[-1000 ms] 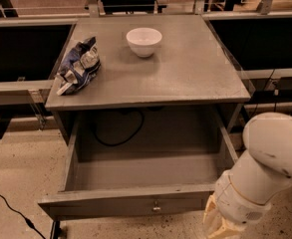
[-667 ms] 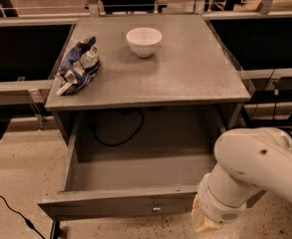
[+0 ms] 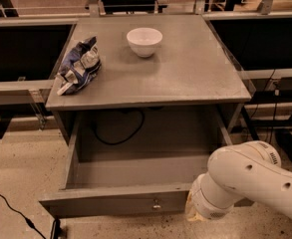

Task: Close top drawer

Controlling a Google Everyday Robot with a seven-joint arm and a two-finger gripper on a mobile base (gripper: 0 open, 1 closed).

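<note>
The top drawer (image 3: 110, 199) is a wide grey wooden drawer, pulled far out of the grey cabinet toward me. Its inside is empty but for a black cable. Its front panel carries a small round metal knob (image 3: 156, 203) at the centre. My white arm (image 3: 240, 183) comes in from the lower right and crosses the drawer front's right end. My gripper is hidden below the arm's wrist at the bottom edge, just right of the knob.
On the cabinet top (image 3: 185, 73) stand a white bowl (image 3: 144, 41) and a crumpled blue chip bag (image 3: 78, 65). A black cable (image 3: 118, 133) loops inside the drawer. Another cable (image 3: 11, 209) runs over the speckled floor at the left. Dark shelving flanks the cabinet.
My arm has swung left and down along the drawer front, toward the knob. The drawer has not visibly moved.
</note>
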